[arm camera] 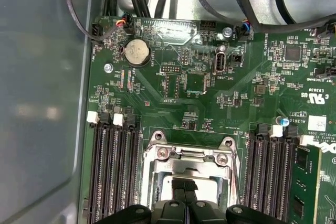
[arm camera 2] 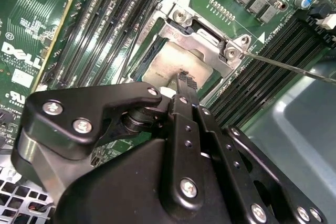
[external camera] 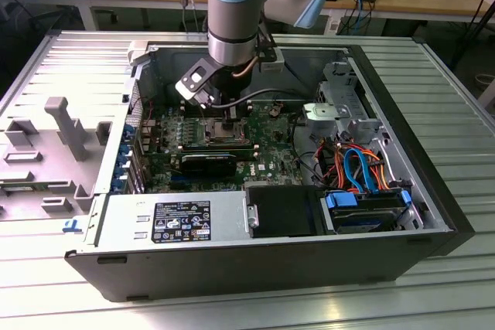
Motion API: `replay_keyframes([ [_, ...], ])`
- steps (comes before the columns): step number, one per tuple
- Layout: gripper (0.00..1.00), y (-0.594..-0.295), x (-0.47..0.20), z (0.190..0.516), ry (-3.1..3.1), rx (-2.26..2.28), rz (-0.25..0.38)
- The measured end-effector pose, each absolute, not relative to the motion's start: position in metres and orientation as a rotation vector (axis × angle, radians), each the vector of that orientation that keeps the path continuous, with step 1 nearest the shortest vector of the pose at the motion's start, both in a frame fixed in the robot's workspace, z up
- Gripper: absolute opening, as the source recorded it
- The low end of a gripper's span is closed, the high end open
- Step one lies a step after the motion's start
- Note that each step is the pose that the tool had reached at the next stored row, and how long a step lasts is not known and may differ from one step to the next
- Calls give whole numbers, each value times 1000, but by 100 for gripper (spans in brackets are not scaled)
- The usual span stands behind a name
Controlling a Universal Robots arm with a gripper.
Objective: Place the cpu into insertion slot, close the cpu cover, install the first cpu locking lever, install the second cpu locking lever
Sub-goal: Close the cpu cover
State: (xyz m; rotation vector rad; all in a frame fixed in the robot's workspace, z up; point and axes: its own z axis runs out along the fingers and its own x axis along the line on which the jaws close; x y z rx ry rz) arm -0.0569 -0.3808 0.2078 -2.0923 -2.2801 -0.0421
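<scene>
Obs. — the arm stands straight down into the open computer case (external camera: 255,272), with the gripper (external camera: 230,113) over the middle of the motherboard (arm camera: 199,85).

Tool state: in the first wrist view the two fingertips (arm camera: 178,184) sit pressed together with nothing between them. In the second wrist view the tip is on, or a hair above, the top of the cpu (arm camera 2: 167,67). I cannot tell which.

The cpu lies flat inside the insertion slot (arm camera: 153,156), between the two banks of memory slots (arm camera 2: 105,35). Its silvery top is visible through the window of the cpu cover (arm camera 2: 206,39). The cover looks to be folded down over the chip, though a dark gap shows along its hinge edge, so I would not call it fully seated.

A thin metal rod (arm camera 2: 289,66) runs out from the socket corner across the farther memory bank. I take it for a locking lever, and it does not look latched.

Risks, as I judge them:
- The tips bear near one edge of the window. An off-centre push could rock the chip on the socket contacts.
- A cover riding high could spring back up, since no lever looks to be holding it.
- The free rod lies close to the gripper body — it could snag on it.
</scene>
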Motion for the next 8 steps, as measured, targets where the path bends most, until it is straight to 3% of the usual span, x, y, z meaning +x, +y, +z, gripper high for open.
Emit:
replay_keyframes([
  [8, 11, -381, -58, 201, -2280, -2092, -41],
])
